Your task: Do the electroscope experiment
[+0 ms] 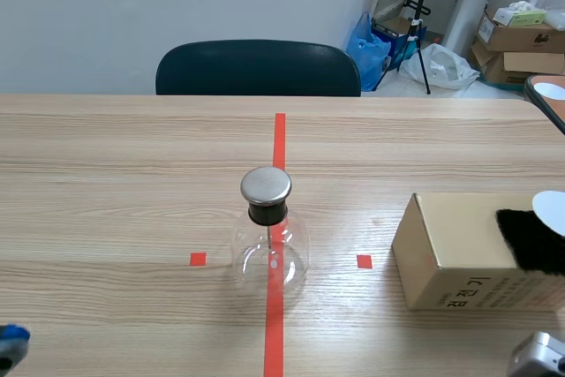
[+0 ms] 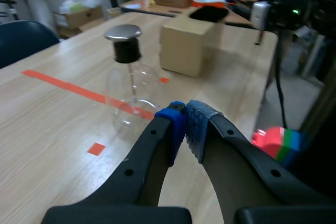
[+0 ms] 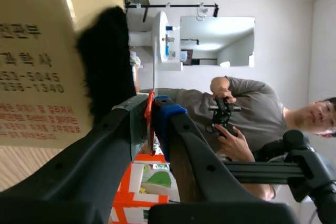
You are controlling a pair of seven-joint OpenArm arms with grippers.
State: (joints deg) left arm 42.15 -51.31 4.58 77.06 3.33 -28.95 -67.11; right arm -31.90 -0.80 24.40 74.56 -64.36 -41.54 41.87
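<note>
The electroscope, a clear glass flask (image 1: 269,249) with a black neck and metal cap (image 1: 266,184), stands on the red tape line mid-table. In the left wrist view the flask (image 2: 131,93) is just ahead of my left gripper (image 2: 184,124), which is shut on nothing. Only its blue pad tip (image 1: 11,339) shows in the scene view. A black fur pad (image 1: 531,240) lies on a cardboard box (image 1: 459,258) at the right. My right gripper (image 3: 152,109) is shut on a thin plate (image 3: 154,61), seen edge-on beside the fur (image 3: 107,61). A white rounded piece (image 1: 552,209) shows by the fur.
A dark chair (image 1: 258,68) stands behind the table's far edge. Boxes and bags (image 1: 521,37) lie on the floor beyond. In the right wrist view a person (image 3: 247,114) sits off the table's side, hands on a controller. A colourful box (image 2: 278,142) sits below the table edge.
</note>
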